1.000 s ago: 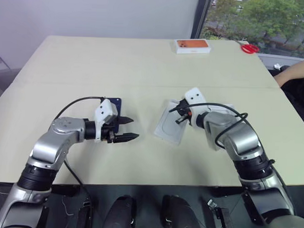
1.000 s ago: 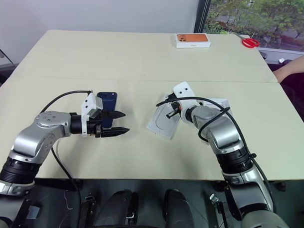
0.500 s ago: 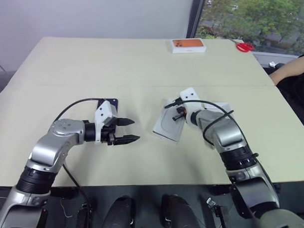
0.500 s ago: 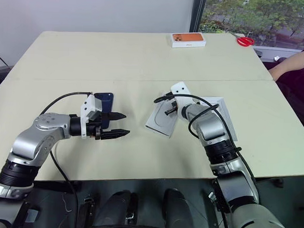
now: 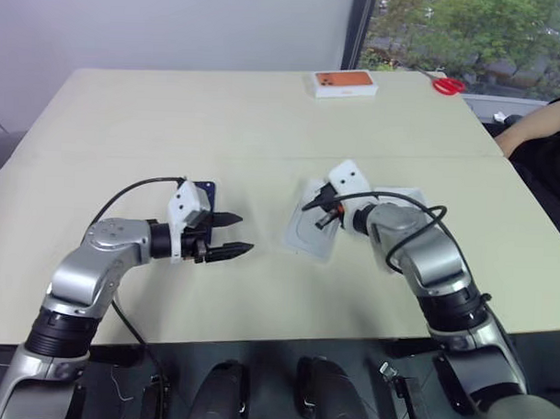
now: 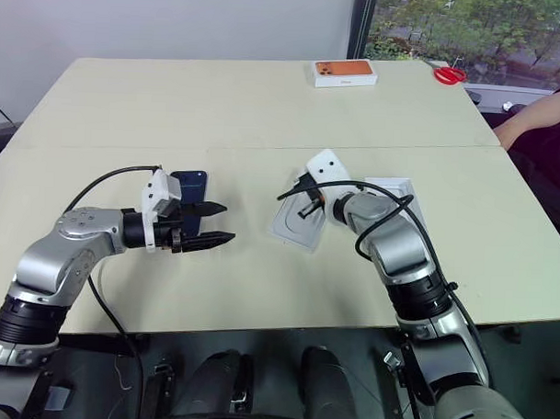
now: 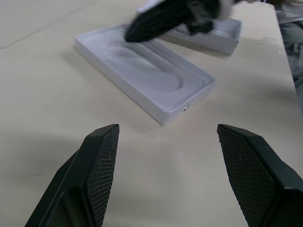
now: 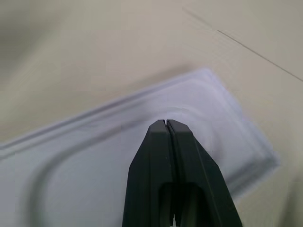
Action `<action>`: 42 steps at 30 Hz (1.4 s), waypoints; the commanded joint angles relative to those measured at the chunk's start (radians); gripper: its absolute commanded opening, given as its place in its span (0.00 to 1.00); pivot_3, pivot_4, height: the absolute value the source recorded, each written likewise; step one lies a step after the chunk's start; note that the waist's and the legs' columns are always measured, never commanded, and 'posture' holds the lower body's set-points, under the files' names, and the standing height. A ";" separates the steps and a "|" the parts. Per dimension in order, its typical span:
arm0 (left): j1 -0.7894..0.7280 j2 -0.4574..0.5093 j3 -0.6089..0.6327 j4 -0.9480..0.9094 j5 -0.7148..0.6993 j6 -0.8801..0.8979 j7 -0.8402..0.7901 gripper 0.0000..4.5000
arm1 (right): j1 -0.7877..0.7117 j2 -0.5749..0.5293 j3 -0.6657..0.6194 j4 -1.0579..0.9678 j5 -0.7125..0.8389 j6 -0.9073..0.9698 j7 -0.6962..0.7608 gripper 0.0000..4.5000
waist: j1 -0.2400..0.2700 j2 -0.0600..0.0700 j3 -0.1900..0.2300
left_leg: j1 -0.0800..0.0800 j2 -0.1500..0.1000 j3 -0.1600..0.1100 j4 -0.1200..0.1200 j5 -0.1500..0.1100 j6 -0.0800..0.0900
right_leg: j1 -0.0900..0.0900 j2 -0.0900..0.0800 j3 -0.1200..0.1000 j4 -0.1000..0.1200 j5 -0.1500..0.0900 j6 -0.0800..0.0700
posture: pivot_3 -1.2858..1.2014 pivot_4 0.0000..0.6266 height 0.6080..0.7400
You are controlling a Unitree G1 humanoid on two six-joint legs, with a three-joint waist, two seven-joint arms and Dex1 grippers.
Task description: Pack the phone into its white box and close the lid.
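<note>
The dark navy phone lies flat on the table, partly hidden behind my left wrist. My left gripper hovers open just right of it, pointing at the thin white insert with an oval recess. Above that recess is my right gripper, shut with nothing in it; its closed fingertips sit low over the insert. Beside the insert, the white lid is partly covered by my right arm. The lid lies open side up.
A white box with an orange phone picture and red scissors lie at the table's far edge. A person's arm rests at the right side. Bare tabletop stretches between my grippers and the near edge.
My right gripper has shifted a little to the left over the insert and stays shut. The left gripper has kept still and open. The camera view has shifted slightly.
</note>
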 commanded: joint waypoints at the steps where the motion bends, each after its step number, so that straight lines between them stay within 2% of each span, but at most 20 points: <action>1: -0.006 0.011 0.030 -0.009 -0.012 -0.009 0.001 0.78 | 0.007 0.011 0.004 -0.058 0.011 0.040 0.006 0.01 | 0.001 0.000 0.000 | 0.000 0.000 0.000 0.000 0.000 0.000 | 0.000 0.000 0.000 0.000 0.000 0.000 | 0.52 0.24 1.00; 6: -0.005 0.016 0.038 -0.005 -0.015 -0.007 0.002 0.78 | 0.042 0.031 0.066 -0.043 -0.007 0.053 -0.001 0.01 | 0.001 0.000 0.000 | 0.000 0.000 0.000 0.000 0.000 0.000 | 0.000 0.000 0.000 0.000 0.000 0.000 | 0.52 0.24 1.00; 14: 0.010 0.019 0.050 -0.012 -0.014 -0.004 0.011 0.78 | 0.069 -0.023 0.133 -0.085 0.001 0.038 0.085 0.01 | 0.001 0.000 0.000 | 0.000 0.000 0.000 0.000 0.000 0.000 | 0.000 0.000 0.000 0.000 0.000 0.000 | 0.52 0.24 1.00; 25: 0.057 0.030 0.126 -0.033 -0.045 0.048 0.068 0.78 | 0.046 -0.069 0.075 -0.163 0.008 0.008 0.128 0.01 | 0.001 0.000 0.000 | 0.000 0.000 0.000 0.000 0.000 0.000 | 0.000 0.000 0.000 0.000 0.000 0.000 | 0.52 0.24 1.00; 29: -0.003 -0.006 0.277 0.046 -0.098 0.216 0.278 0.78 | -0.040 -0.007 0.064 -0.138 0.000 -0.049 0.103 0.01 | -0.003 0.000 0.000 | 0.000 0.000 0.000 0.000 0.000 0.000 | 0.000 0.000 0.000 0.000 0.000 0.000 | 0.52 0.24 1.00; 32: -0.058 -0.032 0.396 0.112 -0.116 0.330 0.454 0.97 | -0.088 0.078 0.107 -0.072 -0.020 -0.075 0.070 0.00 | -0.003 -0.001 0.000 | 0.001 0.001 -0.001 0.000 0.000 0.000 | 0.000 0.002 -0.001 0.001 0.000 0.000 | 0.52 0.24 1.00; 35: -0.098 -0.039 0.466 0.137 -0.141 0.436 0.552 0.99 | -0.121 0.148 0.139 -0.009 -0.037 -0.104 0.057 0.00 | -0.002 -0.001 0.000 | 0.001 0.001 -0.001 -0.001 0.000 0.000 | 0.000 0.002 -0.001 0.001 0.000 0.000 | 0.52 0.24 1.00; 40: -0.193 -0.004 0.468 0.235 -0.145 0.732 0.654 0.99 | -0.170 0.253 0.205 0.148 -0.087 -0.170 0.040 0.00 | 0.000 -0.001 0.000 | 0.000 -0.001 -0.001 0.000 0.000 -0.001 | 0.000 -0.001 -0.001 0.001 0.000 0.000 | 0.52 0.24 1.00; 42: -0.248 0.019 0.438 0.319 -0.149 0.867 0.640 0.99 | -0.191 0.295 0.232 0.223 -0.106 -0.195 0.039 0.00 | 0.000 -0.002 -0.001 | 0.001 -0.001 -0.001 0.000 0.001 -0.001 | 0.000 -0.001 -0.001 0.001 0.000 0.000 | 0.52 0.24 1.00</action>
